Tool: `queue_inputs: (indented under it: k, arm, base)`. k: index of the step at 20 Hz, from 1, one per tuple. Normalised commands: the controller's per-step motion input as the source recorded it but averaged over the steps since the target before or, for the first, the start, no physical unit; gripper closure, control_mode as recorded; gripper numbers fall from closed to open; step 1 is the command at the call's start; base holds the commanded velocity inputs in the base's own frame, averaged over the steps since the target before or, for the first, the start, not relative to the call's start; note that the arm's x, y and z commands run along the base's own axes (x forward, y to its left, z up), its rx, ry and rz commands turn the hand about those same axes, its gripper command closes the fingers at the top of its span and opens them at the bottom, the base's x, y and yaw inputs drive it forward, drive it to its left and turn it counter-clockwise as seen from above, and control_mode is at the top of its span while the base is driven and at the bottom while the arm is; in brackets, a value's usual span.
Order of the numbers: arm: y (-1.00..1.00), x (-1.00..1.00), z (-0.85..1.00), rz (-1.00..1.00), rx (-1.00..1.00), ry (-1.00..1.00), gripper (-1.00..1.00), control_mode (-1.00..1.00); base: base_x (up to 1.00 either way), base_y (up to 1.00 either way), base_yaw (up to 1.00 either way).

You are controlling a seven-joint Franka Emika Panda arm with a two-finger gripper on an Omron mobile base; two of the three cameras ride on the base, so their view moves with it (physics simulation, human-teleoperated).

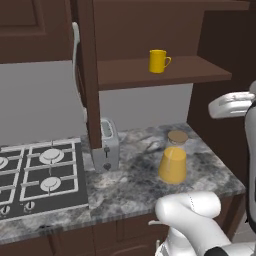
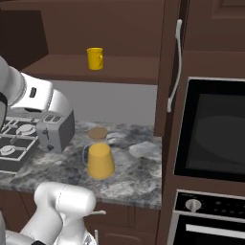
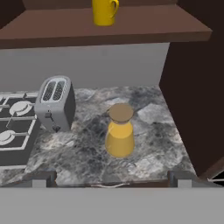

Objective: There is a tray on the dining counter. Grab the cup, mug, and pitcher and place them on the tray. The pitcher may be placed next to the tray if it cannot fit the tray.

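Observation:
The pitcher (image 1: 173,162) (image 2: 100,158) (image 3: 119,135), orange-yellow with a tan cork lid, stands upright on the marbled stove counter (image 1: 130,185). The plain yellow mug (image 1: 159,61) (image 2: 95,58) (image 3: 104,11) sits on the dark wood shelf (image 1: 190,72) above it, handle to the right. My gripper (image 3: 111,178) is open wide and empty, held back from the counter's front edge and facing the pitcher, which lies centred between the fingertips (image 3: 43,178) but well beyond them. The tray, the dining counter and the cup are out of view.
A silver toaster (image 1: 107,147) (image 2: 56,131) (image 3: 54,103) stands left of the pitcher, with the gas stove (image 1: 40,175) (image 3: 11,127) beyond it. A dark cabinet wall (image 3: 192,87) and a built-in oven (image 2: 210,129) close off the right side.

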Motion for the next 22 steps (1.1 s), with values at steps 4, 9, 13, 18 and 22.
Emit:
queue_inputs:
  k: [4,9,13,18,22]
  arm:
    - [0.00,0.00,0.16,0.00,0.00,-0.12,-1.00,-1.00]
    - [0.00,0.00,0.27,0.00,0.00,-0.11,-1.00,-1.00]
    - [0.00,0.14,0.25,0.00,0.00,-0.08,-1.00,-1.00]
    - [0.00,0.06,0.06,0.00,0.00,-0.12,-1.00,-1.00]
    - [0.00,0.03,0.07,0.00,0.00,-0.08,-1.00,-1.00]
  base:
    - [0.00,0.00,0.00]
    - [0.00,0.00,0.00]
    - [0.00,0.00,0.00]
    - [0.00,0.00,0.00]
    - [0.00,0.00,0.00]
